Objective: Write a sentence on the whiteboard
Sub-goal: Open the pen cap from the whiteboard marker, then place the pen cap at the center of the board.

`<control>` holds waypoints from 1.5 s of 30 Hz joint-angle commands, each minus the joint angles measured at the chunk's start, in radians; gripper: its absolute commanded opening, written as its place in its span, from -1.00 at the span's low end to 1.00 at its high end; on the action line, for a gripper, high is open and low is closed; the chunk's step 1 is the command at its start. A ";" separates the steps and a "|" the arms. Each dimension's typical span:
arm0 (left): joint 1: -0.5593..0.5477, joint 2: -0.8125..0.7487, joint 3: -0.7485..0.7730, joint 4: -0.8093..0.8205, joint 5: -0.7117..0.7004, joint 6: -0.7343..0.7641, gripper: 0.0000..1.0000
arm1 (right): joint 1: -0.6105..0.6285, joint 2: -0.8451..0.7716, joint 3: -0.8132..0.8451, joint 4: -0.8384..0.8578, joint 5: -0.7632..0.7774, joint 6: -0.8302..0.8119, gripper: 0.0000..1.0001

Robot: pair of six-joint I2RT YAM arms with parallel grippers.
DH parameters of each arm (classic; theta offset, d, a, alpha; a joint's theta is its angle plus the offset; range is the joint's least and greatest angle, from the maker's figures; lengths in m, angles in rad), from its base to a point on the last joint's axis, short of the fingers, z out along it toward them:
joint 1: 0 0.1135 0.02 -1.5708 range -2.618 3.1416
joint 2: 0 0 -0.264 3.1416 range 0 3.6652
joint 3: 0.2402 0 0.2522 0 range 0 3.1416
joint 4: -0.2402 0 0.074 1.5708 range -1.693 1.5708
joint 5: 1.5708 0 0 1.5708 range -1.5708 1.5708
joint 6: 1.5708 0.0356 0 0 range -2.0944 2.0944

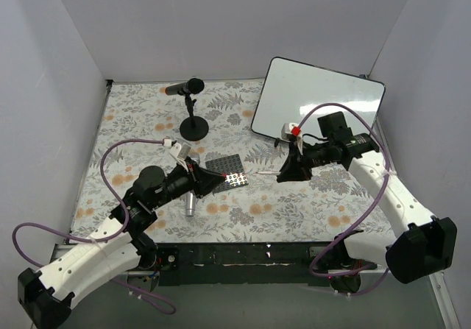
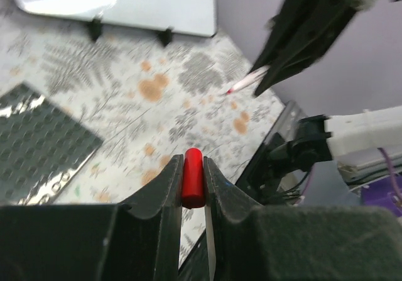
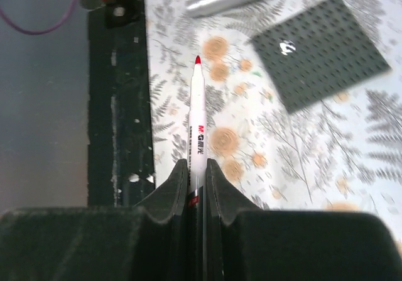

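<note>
Whiteboard (image 1: pixel 318 97): stood on its small feet at 1 o'clock on the table. No red writing can be made out on it, so the sentence is judged not begun. The board is free-standing and could be pushed back or tipped if the tip is pressed too hard.
Right gripper (image 3: pixel 198 168): clamped narrowly on the marker (image 3: pixel 198 117) at the rear of its barrel, at 7 o'clock from the board and apart from it. A wide turn of the wrist is judged necessary, and the barrel could twist or slide in so slim a hold.
Left gripper (image 2: pixel 193 168): pinched narrowly on the red cap (image 2: pixel 193 180), at 9 o'clock from the right gripper. The arms could clash if the right one swings low, and the cap might be knocked loose.
Perforated plate (image 1: pixel 229 171): flat, between the two grippers, and could be snagged by a low pass.
Silver tube (image 1: pixel 190 205): loose at 7 o'clock of the plate, and easily rolled if it is brushed.
Marker tip: bare and pointed to 9 o'clock, away from the board. The cloth could be stained if the tip is lowered.
</note>
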 commanded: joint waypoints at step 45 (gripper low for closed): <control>0.006 0.538 0.210 -0.442 -0.362 -0.025 0.30 | -0.386 -0.161 -0.217 0.109 -0.089 -0.069 -0.97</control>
